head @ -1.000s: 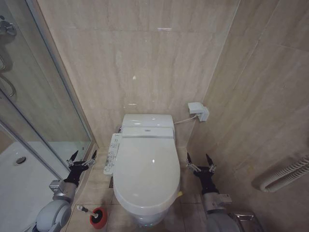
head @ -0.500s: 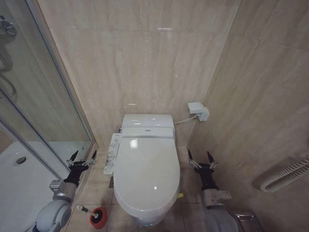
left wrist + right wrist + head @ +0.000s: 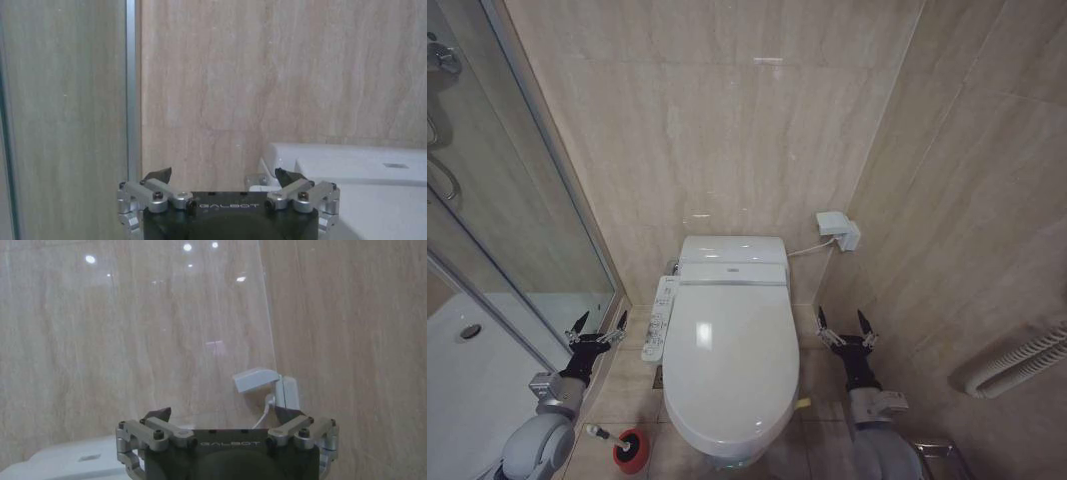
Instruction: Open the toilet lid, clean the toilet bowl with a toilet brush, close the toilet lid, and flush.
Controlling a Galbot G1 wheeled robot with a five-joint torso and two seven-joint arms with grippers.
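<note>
Forward, gaping: left gripper (image 3: 596, 322), right gripper (image 3: 846, 323).

Even overhead light; glare spots on the toilet lid (image 3: 732, 350).

- The large glossy white oval toilet lid (image 3: 732, 365) is sinking shut between both grippers.
- The small black-bristled toilet brush (image 3: 599, 433) stands in the red round holder (image 3: 631, 450), left of it.

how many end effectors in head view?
2. Left end effector open, beside the control panel left of the lid; right end effector open, right of the lid near the wall.
</note>
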